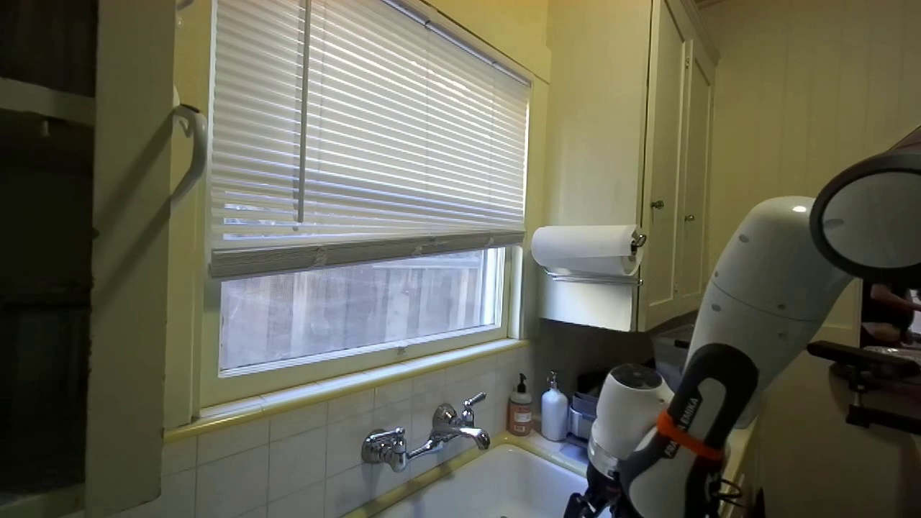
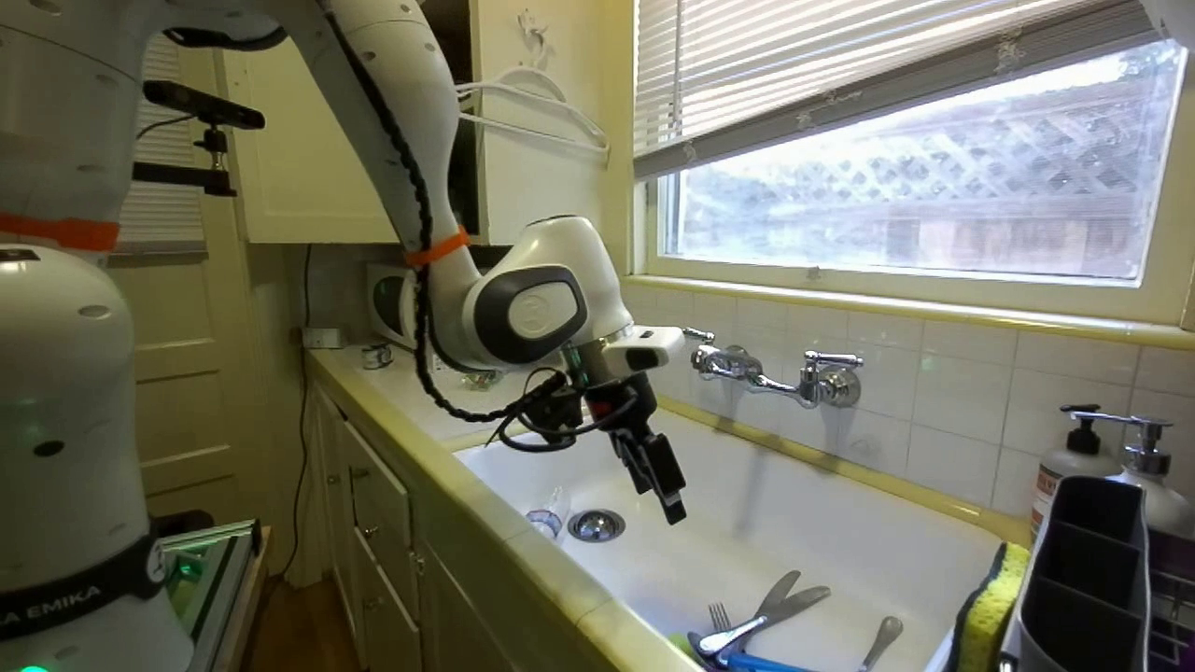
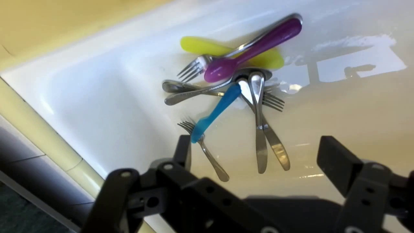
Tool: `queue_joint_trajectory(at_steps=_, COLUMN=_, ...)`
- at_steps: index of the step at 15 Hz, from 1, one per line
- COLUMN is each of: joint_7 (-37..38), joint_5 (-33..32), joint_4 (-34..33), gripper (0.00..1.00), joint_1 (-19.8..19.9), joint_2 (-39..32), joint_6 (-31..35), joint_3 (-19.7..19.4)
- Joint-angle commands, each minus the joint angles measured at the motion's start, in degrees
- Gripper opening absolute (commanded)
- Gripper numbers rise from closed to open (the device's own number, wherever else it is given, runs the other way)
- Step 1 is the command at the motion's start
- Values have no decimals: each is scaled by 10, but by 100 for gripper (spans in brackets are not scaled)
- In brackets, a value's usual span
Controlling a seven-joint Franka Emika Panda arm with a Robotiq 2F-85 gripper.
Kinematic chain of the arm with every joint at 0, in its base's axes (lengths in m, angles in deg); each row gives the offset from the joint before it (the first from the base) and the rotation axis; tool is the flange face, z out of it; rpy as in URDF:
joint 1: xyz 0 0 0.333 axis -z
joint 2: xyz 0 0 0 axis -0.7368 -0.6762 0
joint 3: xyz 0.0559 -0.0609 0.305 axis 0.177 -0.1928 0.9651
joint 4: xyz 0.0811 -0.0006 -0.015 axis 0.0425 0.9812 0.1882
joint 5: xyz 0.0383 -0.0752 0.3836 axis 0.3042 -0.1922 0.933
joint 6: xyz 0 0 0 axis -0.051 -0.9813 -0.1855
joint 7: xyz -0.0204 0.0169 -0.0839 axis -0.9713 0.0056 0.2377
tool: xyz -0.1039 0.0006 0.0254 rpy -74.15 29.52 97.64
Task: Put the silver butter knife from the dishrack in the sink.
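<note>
Jaws spread wide, gripping nothing, hanging above the sink (image 2: 822, 513), clear of its floor. Below, a silver butter knife (image 3: 261, 139) lies in the sink, crossing a second butter knife (image 3: 274, 143); I can't say which one the task means. No knife seen in the visible compartments of the dishrack (image 2: 1083, 569). Key relation: both knives lie ahead of the jaws, on the dishrack side in an exterior view. From the wrist they fall within the gap, blade tips toward the jaws, long axes running roughly across the closing line. Judgement: placing not yet done, so a grasp should come next. In that grasp, the crossing may bring both along.
</note>
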Motion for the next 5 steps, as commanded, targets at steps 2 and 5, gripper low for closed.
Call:
queue_joint_trajectory(at_steps=2, joint_7=44, joint_5=-75, joint_4=45, gripper=100, joint_1=-44, joint_2=16, joint_6=64, joint_3=-74)
queue_joint_trajectory(at_steps=5, joint_7=53, joint_5=-95, joint_4=62, gripper=100, joint_1=-62, joint_2=23, joint_6=83, joint_3=-103)
